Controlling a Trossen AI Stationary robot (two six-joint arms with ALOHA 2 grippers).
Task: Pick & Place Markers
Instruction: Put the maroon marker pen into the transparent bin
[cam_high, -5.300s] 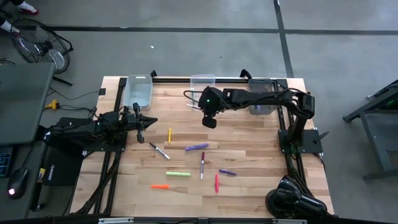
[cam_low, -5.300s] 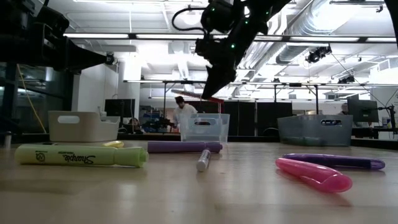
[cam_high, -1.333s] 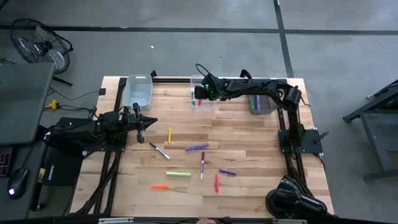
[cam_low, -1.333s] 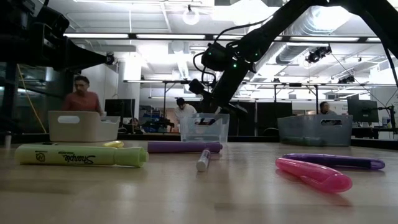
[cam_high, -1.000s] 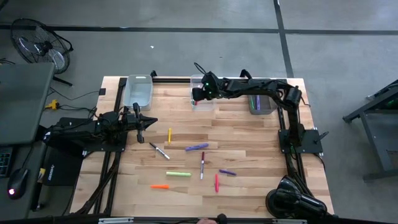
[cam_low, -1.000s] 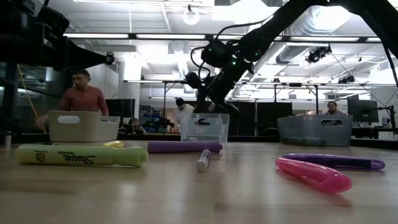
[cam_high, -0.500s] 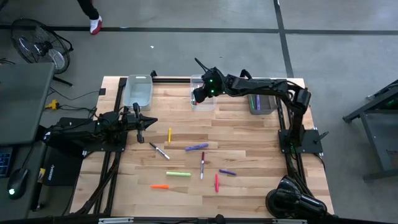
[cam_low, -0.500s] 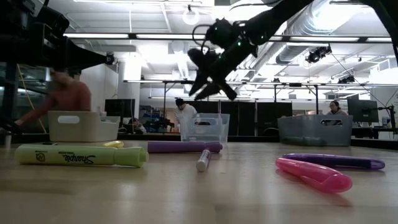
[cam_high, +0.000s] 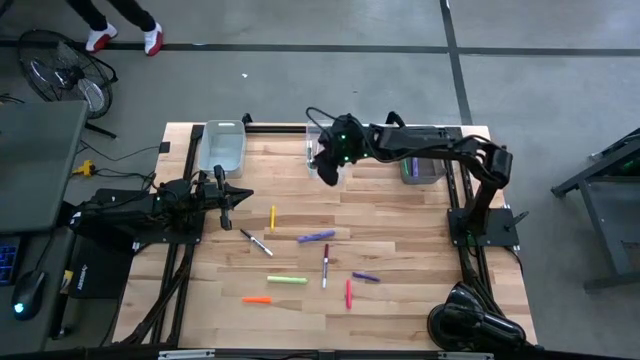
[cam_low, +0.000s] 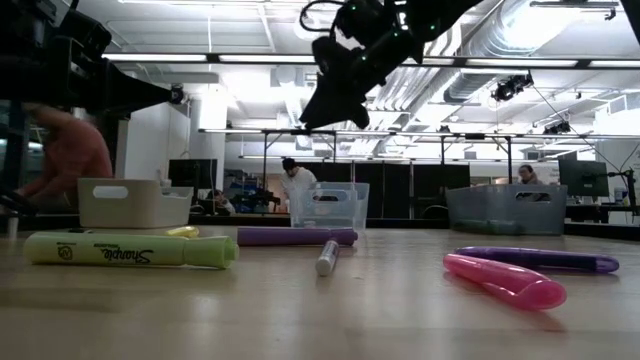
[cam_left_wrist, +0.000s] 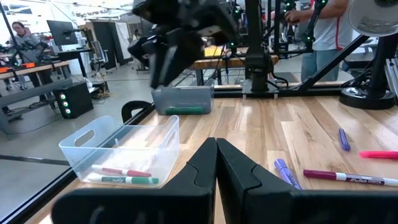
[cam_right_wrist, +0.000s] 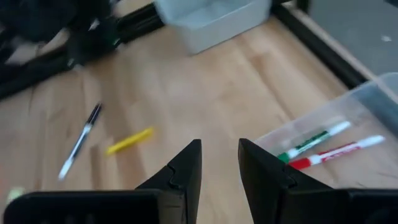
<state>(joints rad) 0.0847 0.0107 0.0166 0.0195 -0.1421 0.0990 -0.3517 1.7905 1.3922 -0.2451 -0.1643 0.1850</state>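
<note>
Several markers lie flat on the wooden table: yellow (cam_high: 273, 216), black-and-white (cam_high: 257, 242), purple (cam_high: 316, 236), red-and-white (cam_high: 325, 265), light green (cam_high: 286, 280), orange (cam_high: 256, 299), a short purple one (cam_high: 365, 277) and a pink-red one (cam_high: 348, 293). A green marker (cam_right_wrist: 314, 140) and a red marker (cam_right_wrist: 336, 152) lie in the middle clear bin (cam_high: 325, 138). My right gripper (cam_high: 325, 172) (cam_right_wrist: 219, 149) (cam_low: 325, 100) hangs open and empty, high above the table just near of that bin. My left gripper (cam_high: 226, 205) (cam_left_wrist: 216, 144) waits shut at the table's left.
A clear bin (cam_high: 222, 148) stands at the far left and another (cam_high: 420, 165), holding markers, at the far right. Black frame rails run along the left, right and far edges. A person (cam_low: 60, 160) moves in the room behind the table.
My right gripper has risen out of the middle bin and drawn back a little toward the near edge, now hanging high above the table. The markers on the table have stayed where they were. A person has walked leftward behind the table.
</note>
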